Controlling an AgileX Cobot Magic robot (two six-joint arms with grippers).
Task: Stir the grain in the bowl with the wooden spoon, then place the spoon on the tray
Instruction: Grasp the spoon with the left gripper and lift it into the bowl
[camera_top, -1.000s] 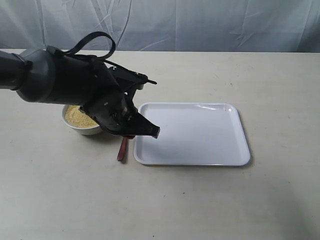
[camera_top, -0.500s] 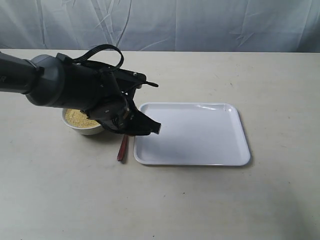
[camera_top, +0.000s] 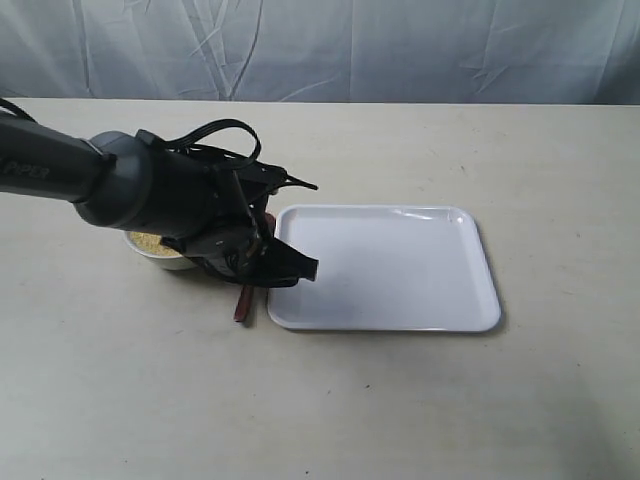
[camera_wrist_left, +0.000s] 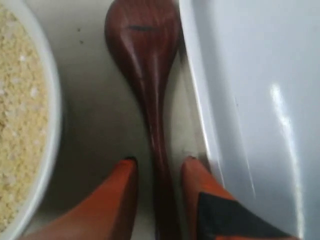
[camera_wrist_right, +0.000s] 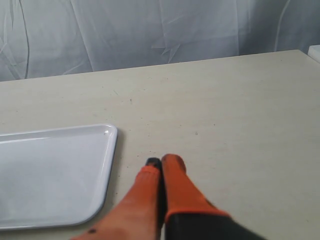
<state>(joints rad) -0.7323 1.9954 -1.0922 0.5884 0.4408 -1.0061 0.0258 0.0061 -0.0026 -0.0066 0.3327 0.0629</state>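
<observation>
The wooden spoon (camera_wrist_left: 145, 45) lies flat on the table in the narrow gap between the bowl (camera_wrist_left: 50, 130) and the tray (camera_wrist_left: 250, 100), head toward the far side. My left gripper (camera_wrist_left: 160, 161) is low over it and open. One orange finger stands on each side of the thin handle, with small gaps showing. In the exterior view only the handle end of the spoon (camera_top: 243, 300) sticks out below the left arm, which hides most of the bowl (camera_top: 165, 260). Yellow grain (camera_top: 148, 241) fills the bowl. My right gripper (camera_wrist_right: 161, 161) is shut and empty above bare table.
The tray (camera_top: 385, 265) holds nothing, and its rim (camera_wrist_left: 197, 100) runs right beside the spoon. The tray's corner (camera_wrist_right: 102, 135) sits a short way from the right gripper. A grey cloth backdrop hangs behind the table.
The left arm has lowered, bringing its fingers down around the spoon handle. The spoon, bowl and tray have not moved.
</observation>
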